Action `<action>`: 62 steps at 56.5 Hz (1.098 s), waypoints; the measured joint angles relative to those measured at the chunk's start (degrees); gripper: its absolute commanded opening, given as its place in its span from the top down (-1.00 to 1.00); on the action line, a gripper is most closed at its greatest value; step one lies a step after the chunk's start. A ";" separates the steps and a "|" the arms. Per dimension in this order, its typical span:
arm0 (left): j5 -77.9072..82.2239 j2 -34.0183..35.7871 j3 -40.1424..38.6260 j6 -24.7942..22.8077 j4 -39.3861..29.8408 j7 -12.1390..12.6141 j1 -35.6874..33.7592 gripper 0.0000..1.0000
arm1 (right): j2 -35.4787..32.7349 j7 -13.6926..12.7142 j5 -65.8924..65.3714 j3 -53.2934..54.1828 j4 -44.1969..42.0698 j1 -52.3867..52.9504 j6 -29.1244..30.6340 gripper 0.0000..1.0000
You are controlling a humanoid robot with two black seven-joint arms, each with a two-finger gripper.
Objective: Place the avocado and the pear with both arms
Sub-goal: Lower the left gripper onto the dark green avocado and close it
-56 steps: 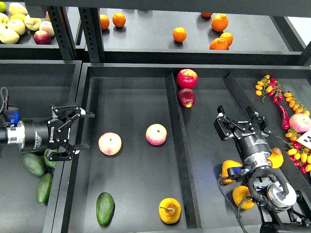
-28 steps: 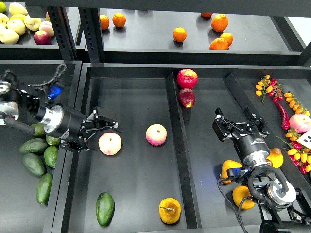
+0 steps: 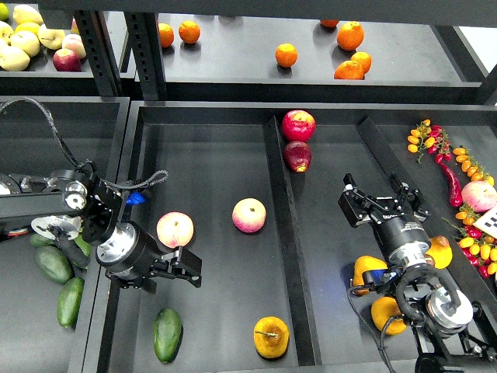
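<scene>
The dark green avocado lies at the front left of the middle tray. The yellow-orange pear stands at the tray's front right, stem up, next to the divider. My left gripper is open and empty. It hangs over the tray's left part, just above and behind the avocado and in front of a pink-yellow apple. My right gripper is open and empty over the right compartment, well away from both fruits.
Two pink-yellow apples lie mid-tray. Two red apples sit at the back by the divider. More avocados lie in the left bin. Yellow pears lie beside my right arm, and oranges on the shelf.
My left arm has swung from the left bin's edge into the middle tray and down toward the front, ending close to the avocado. The right arm has barely moved.
</scene>
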 measured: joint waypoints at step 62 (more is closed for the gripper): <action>0.75 -12.90 10.20 0.01 12.50 0.01 -0.05 -0.99 | 0.00 -0.01 -2.58 -0.11 0.06 2.56 -1.23 -1.00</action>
